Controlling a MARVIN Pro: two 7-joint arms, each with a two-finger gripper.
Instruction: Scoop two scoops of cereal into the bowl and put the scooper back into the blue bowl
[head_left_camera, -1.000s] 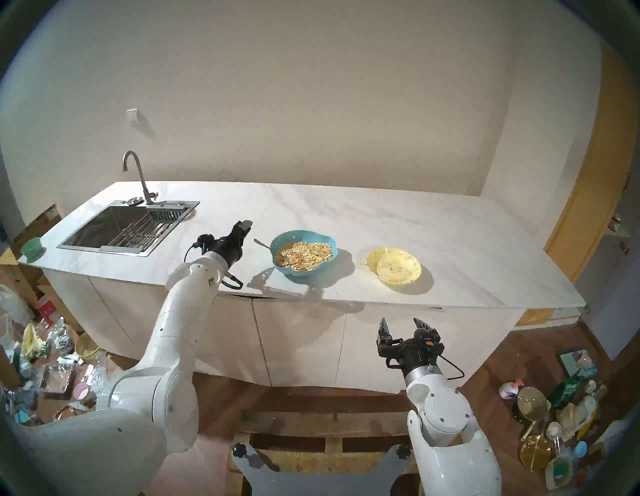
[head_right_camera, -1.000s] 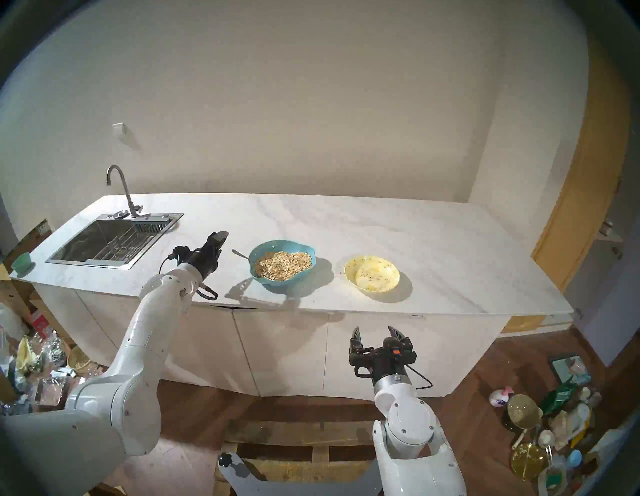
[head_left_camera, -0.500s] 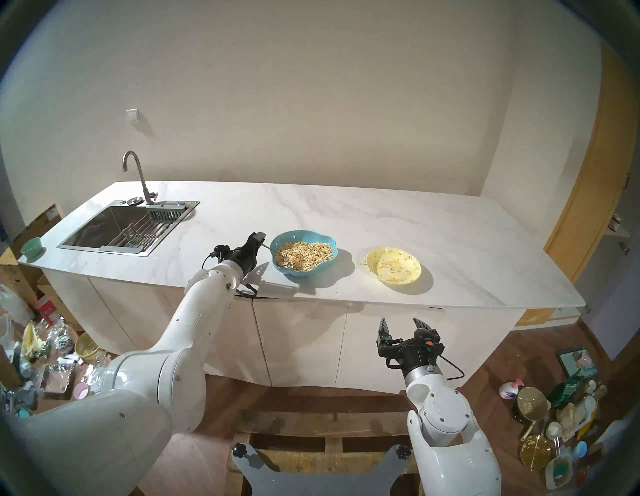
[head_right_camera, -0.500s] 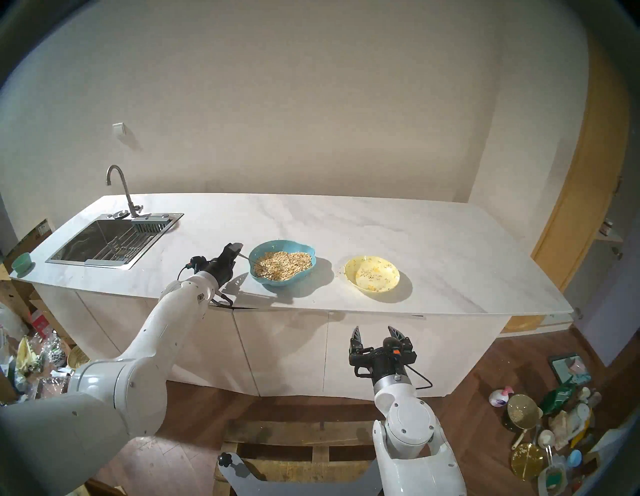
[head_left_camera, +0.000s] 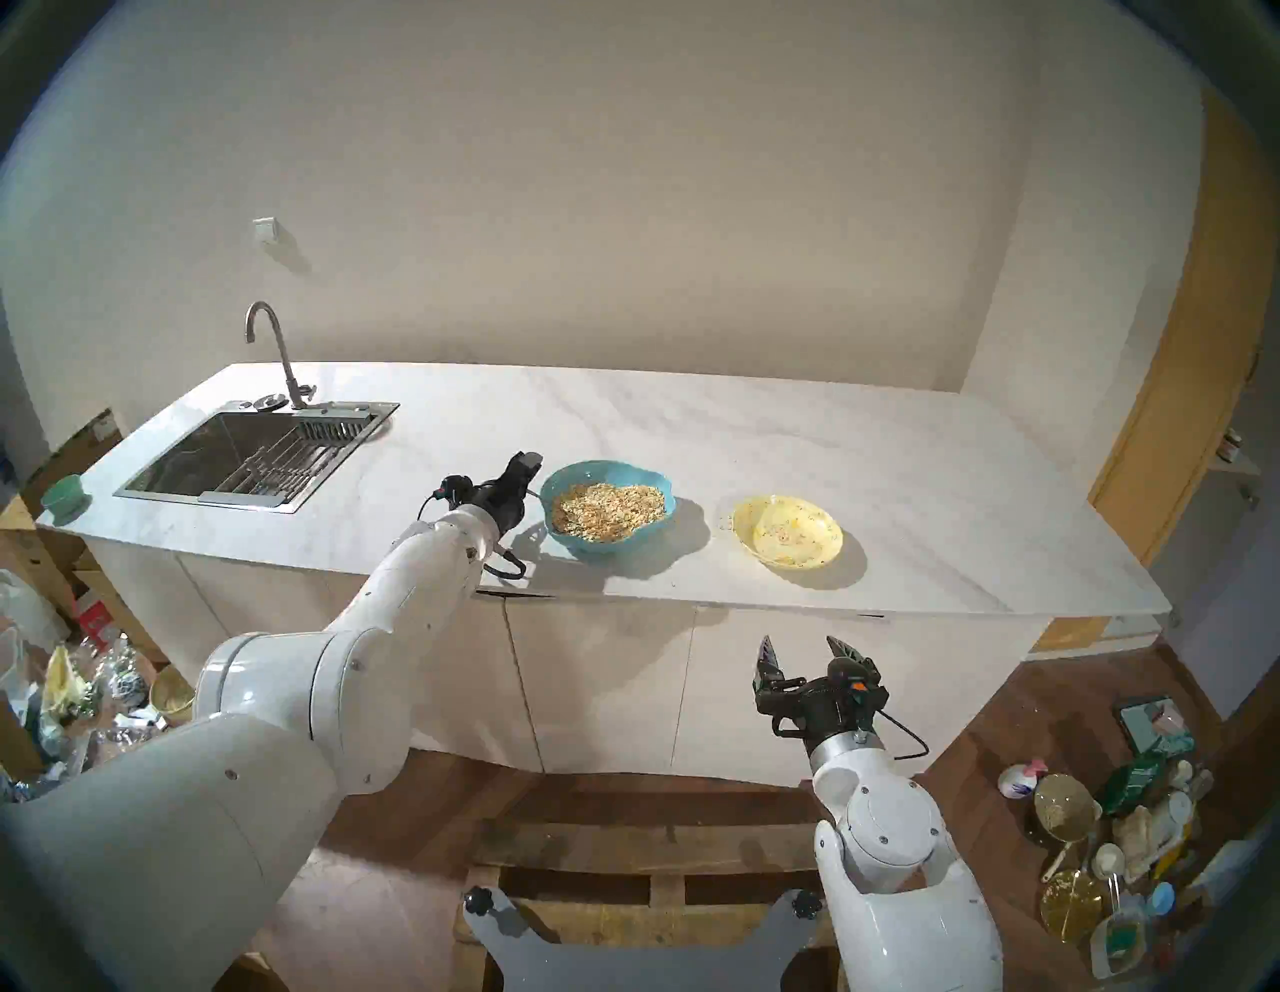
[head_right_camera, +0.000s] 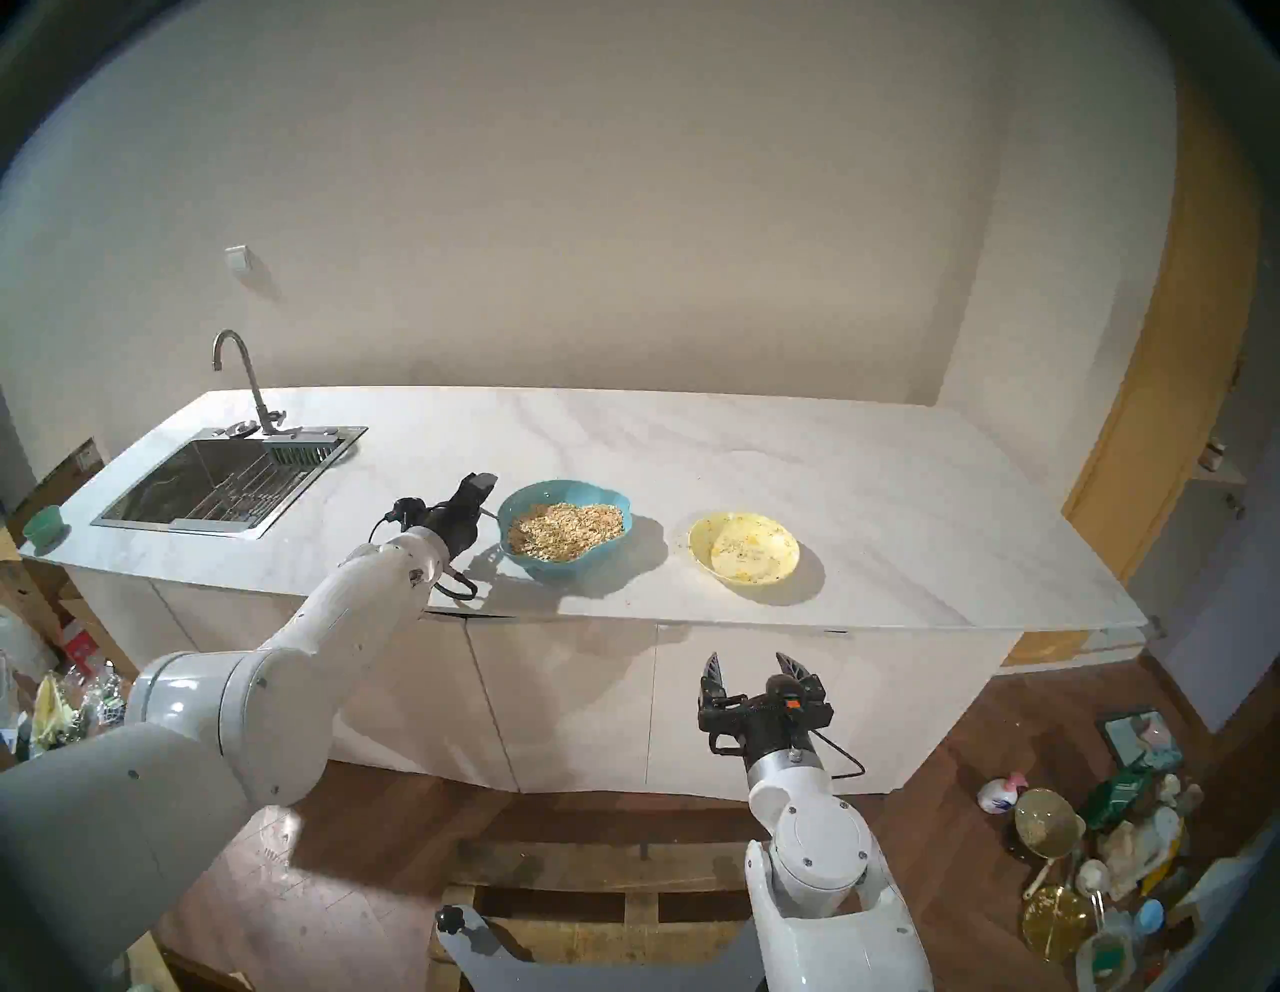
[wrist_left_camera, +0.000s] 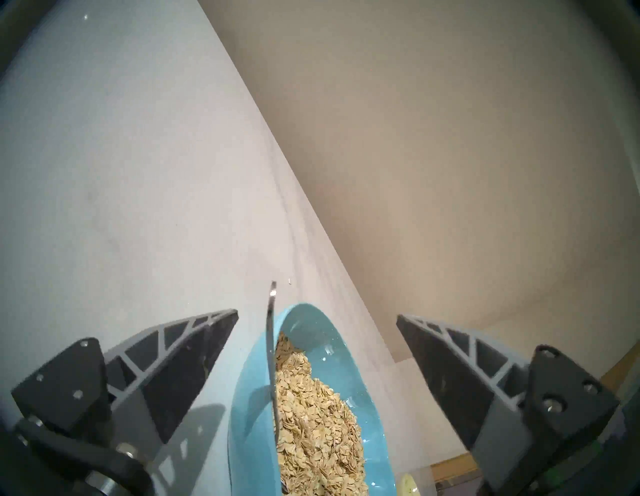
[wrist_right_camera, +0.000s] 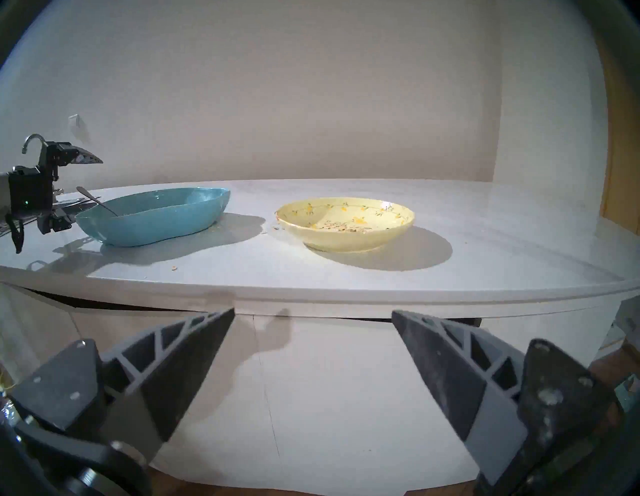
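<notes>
Right gripper (head_left_camera: 810, 651) hangs in front of the white cabinet doors, below the front edge of the white marble countertop (head_left_camera: 692, 429), fingers spread wide, nothing between them. On the counter near the front edge, toward the right: shallow pale yellow round bowl with small speckled pattern (head_left_camera: 788, 532), a thin scatter of flakes inside, a few crumbs on the counter by its left rim. Left of it, well apart: turquoise-blue deep bowl with wavy lobed rim (head_left_camera: 605, 507), holding the heap of pale beige oat-like cereal flakes (head_left_camera: 609, 511). Slim silver metal spoon (wrist_left_camera: 270, 350) rests in that bowl, head buried in the flakes, handle sticking out over the left rim. Left gripper (wrist_left_camera: 317, 324) sits right at that rim, fingers apart either side of the handle, not touching it. Far left corner: steel sink (head_left_camera: 256, 454) with curved faucet (head_left_camera: 277, 353).
</notes>
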